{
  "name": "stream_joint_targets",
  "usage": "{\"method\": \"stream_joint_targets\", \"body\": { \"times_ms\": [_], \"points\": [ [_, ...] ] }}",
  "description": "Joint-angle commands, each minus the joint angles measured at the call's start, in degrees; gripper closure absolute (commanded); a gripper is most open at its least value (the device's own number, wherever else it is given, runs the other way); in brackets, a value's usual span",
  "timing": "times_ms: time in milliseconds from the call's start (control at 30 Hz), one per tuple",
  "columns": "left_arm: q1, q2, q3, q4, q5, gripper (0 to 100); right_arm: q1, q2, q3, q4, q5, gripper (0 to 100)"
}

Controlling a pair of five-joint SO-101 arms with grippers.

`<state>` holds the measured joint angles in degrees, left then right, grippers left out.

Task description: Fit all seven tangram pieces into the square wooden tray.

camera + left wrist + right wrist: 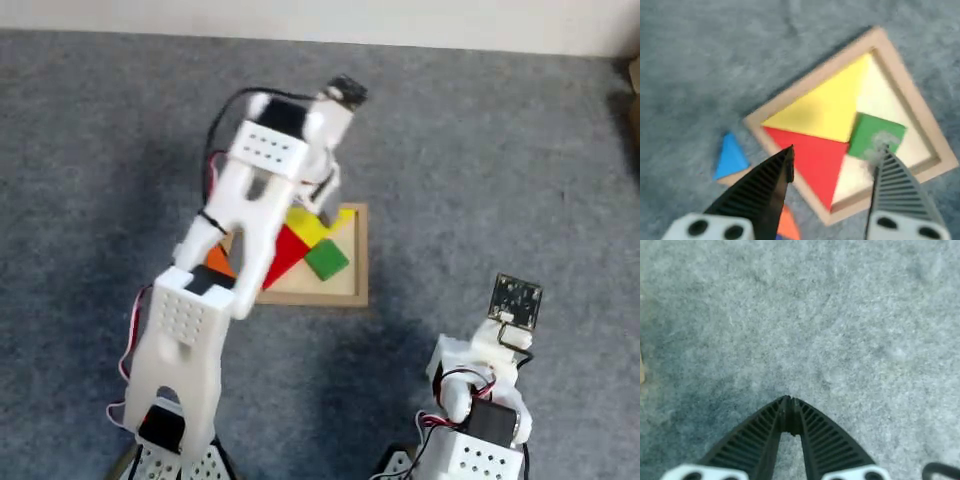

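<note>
Your left claw (836, 150) hangs spread apart over the wooden tray (320, 298); your right claw (790, 400) is pinched closed above grey carpet (500, 150). A pale wall (400, 15) borders the far edge.

The table (520, 170) is carrying a grey, carpet-like covering (90, 140) over all of its top, and the short, fuzzy pile is showing lighter and darker patches. Along the far edge of the table, a pale strip (400, 15), maybe a wall or a board, is running across the high view. At the right edge of that view, a small brownish thing (634, 80) is peeking in; what it is, I cannot tell. A darker shadow (400, 335) is lying on the covering near the middle
</note>
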<state>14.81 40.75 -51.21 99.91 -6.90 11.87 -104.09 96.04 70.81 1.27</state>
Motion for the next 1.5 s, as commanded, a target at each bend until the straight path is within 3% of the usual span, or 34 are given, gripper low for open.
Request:
{"method": "stream_joint_targets", "body": {
  "times_ms": [0,200,367,567,833,1233,1467],
  "points": [
    [-3.9,-5.8,-2.5,1.4,0.3,78,0.7,-0.4,6.6,-1.1,0.5,99.3],
    [-10.1,-12.4,6.0,1.3,-0.2,78,0.7,-0.4,6.6,-1.1,0.5,99.3],
    [-14.9,-12.5,7.7,0.3,-6.2,77,0.7,-0.4,6.6,-1.1,0.6,99.3],
    [-17.7,-3.7,8.2,-6.2,-11.1,72,0.7,-0.4,6.6,-1.1,0.4,99.3],
    [-19.8,3.7,8.2,-8.8,-13.8,75,0.7,-0.4,6.6,-1.1,0.4,99.3],
    [-20.8,4.8,8.6,-4.3,1.0,75,0.7,-0.4,6.6,-1.1,0.6,99.3],
    [-20.0,12.4,8.2,-4.8,7.8,75,0.7,-0.3,6.6,-1.1,0.6,99.3]
  ]
}}
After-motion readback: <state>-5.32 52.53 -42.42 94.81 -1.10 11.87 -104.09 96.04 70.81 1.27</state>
